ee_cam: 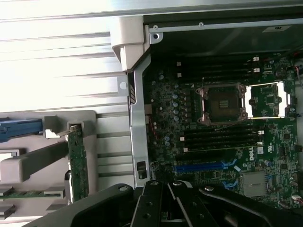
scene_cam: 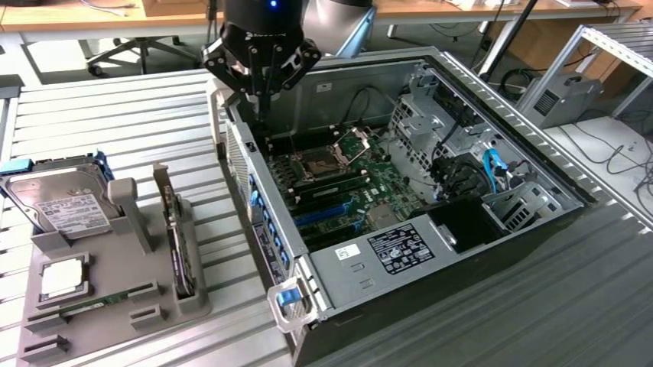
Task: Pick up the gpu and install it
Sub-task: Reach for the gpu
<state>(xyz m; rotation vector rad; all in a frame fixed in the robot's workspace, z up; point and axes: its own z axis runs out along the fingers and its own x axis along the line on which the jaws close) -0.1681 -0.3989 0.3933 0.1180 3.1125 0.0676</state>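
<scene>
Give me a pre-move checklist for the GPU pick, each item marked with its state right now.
1. GPU standing on edge in the gray holder, nothing on top of it: ok.
2. Gripper carrying nothing: ok.
3. Gripper opened to take the card: not ok, it is shut.
4. Gripper above the GPU: not ok, it hangs at the computer case wall, to the exterior view's right of the holder.
5. Case open, motherboard exposed: ok.
6. Blue slots free of any card: ok.
</scene>
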